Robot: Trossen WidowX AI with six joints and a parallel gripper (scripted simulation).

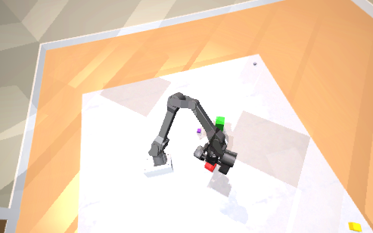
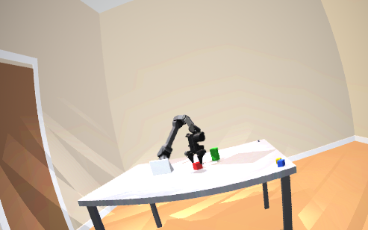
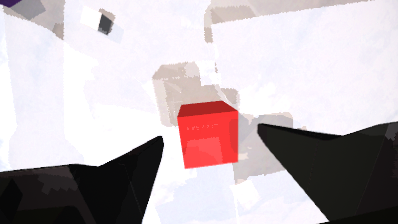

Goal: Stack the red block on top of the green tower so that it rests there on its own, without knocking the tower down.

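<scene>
The red block (image 1: 209, 167) (image 2: 197, 166) (image 3: 209, 140) sits on the white table (image 2: 129, 188). My gripper (image 2: 197, 162) (image 3: 211, 134) is open and points down, low over the red block. In the wrist view the block shows between the two fingertips, nearer the left one, with a gap on each side. In the top view the arm covers the fingertips and part of the block. The green tower (image 1: 219, 121) (image 2: 214, 154) stands upright, apart from the block and the gripper. The arm hides its lower part in the top view.
A small purple cube (image 1: 199, 131) (image 3: 7, 2) lies left of the tower in the top view. A yellow block (image 1: 355, 227) (image 2: 278, 160) and a blue block (image 2: 281, 163) are near the table's front right corner in the exterior view. A tiny grey object (image 1: 255, 63) lies near another corner.
</scene>
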